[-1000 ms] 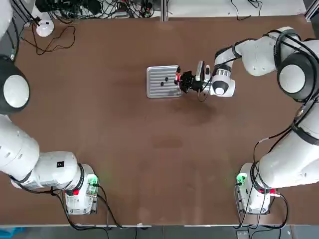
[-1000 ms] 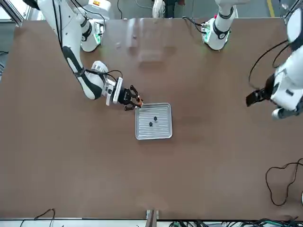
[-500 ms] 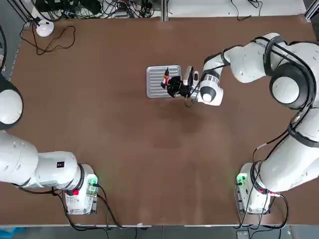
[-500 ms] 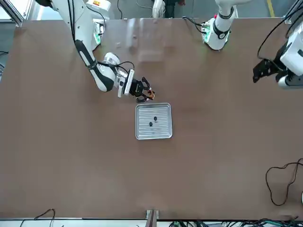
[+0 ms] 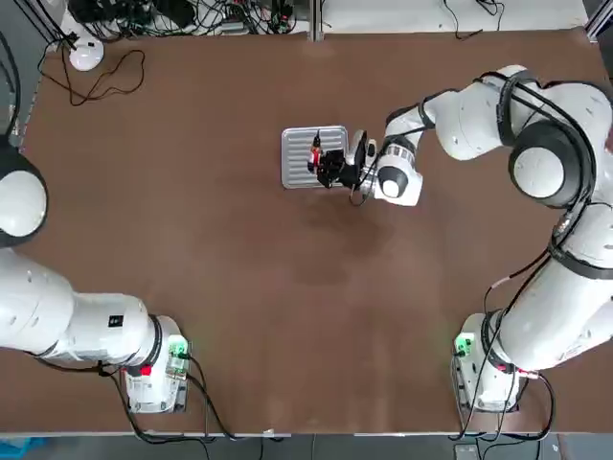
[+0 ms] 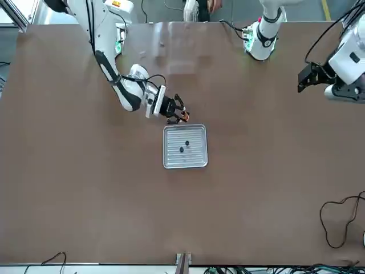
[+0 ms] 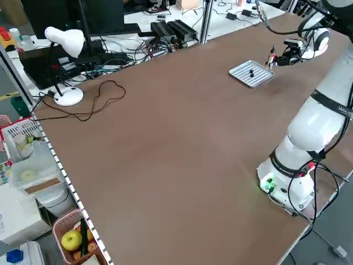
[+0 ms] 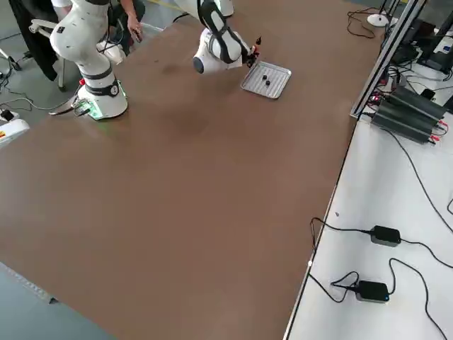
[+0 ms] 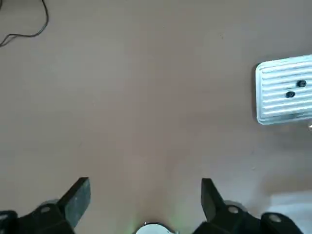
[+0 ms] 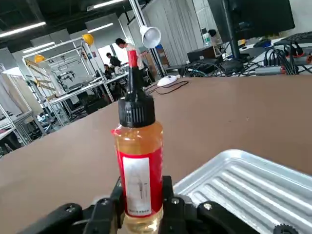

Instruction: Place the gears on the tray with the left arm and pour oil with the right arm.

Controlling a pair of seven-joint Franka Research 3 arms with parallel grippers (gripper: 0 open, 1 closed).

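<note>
We describe the bench (image 5: 249, 287) from left to right as the top view shows it, with the tray (image 6: 185, 160) as the reference point.

1. Left claw (image 9: 145, 192): we find it above the bench, well to the left of the tray. Its fingers are spread, with nothing between them.
2. Cable (image 5: 142, 72): we see it looped on the bench, left of the tray and toward its far side.
3. Gears (image 6: 181, 149): both rest on the ribbed floor of the tray, near each other but apart.
4. Oil bottle (image 10: 141, 187): we see it close to upright, dark cap and red tip uppermost, near the tray's robot-side edge. We cannot tell whether its base lies over the tray or just beside it. Amber liquid shows inside.
5. Right claw (image 10: 141, 207): we find it raised near the same edge of the tray, its fingers pinching the oil bottle from both sides, low on its body.
</note>
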